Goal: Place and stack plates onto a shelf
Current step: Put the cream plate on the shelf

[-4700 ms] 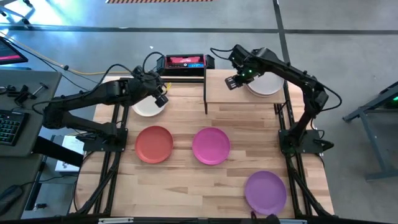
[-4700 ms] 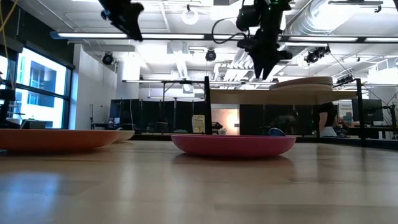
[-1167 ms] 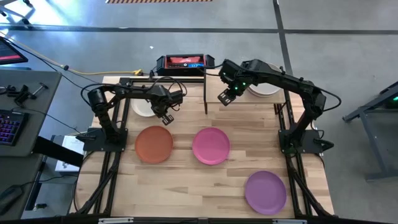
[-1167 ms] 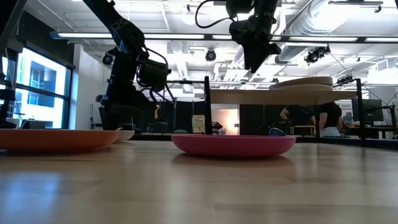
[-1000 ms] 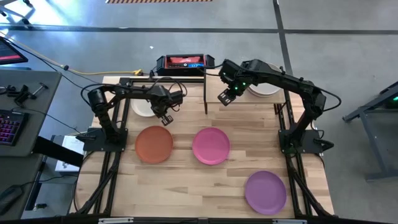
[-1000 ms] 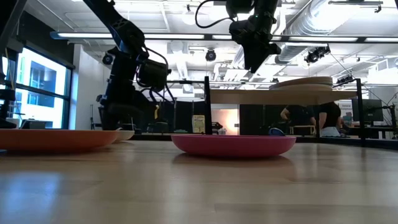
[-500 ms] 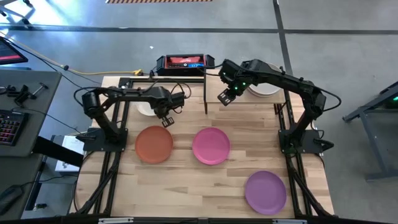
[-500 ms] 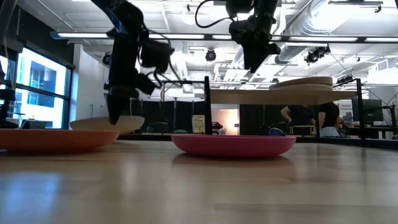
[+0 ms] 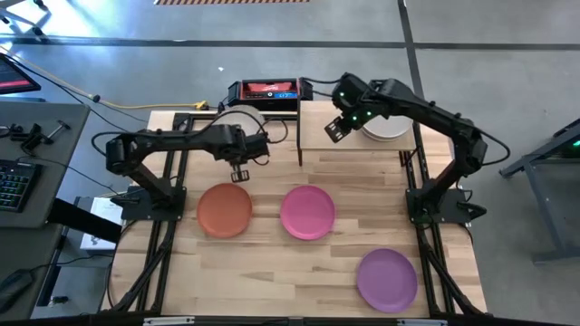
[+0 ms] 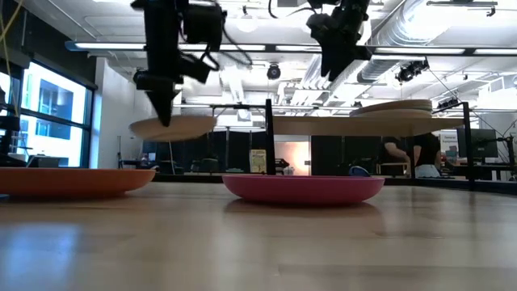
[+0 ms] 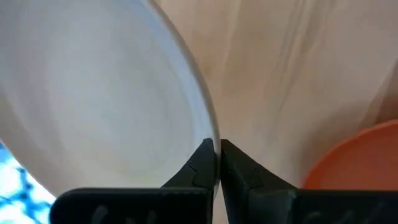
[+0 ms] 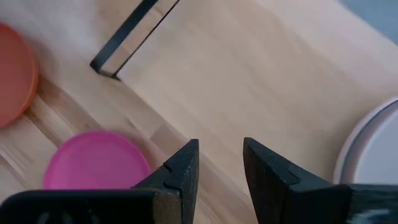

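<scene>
My left gripper (image 10: 166,118) is shut on an off-white plate (image 10: 172,127), which hangs in the air left of the shelf (image 9: 355,138); in the high view my arm covers part of this plate (image 9: 237,117). My right gripper (image 12: 219,163) stands open above the shelf board, with nothing between its fingers. A stack of off-white plates (image 9: 386,124) rests on the shelf's right half. On the table lie an orange-red plate (image 9: 224,209), a magenta plate (image 9: 307,212) and a purple plate (image 9: 387,280). My left gripper pinches the off-white plate's rim (image 11: 211,134) between its two fingers, one on the upper face and one on the underside. The fingers (image 10: 165,103) come from above and point down, at the plate's near edge. The plate hangs about level, clear of the table.
The shelf's black post (image 10: 268,137) stands between the lifted plate and the shelf board. A red-and-black device (image 9: 269,91) sits at the table's far edge. People (image 10: 426,153) show in the room behind the table.
My left gripper has closed fully on the off-white plate's rim and risen with it. The plate has come off the table and has gone up and toward the table's far edge and the shelf. My right gripper has drifted a little up, over the shelf.
</scene>
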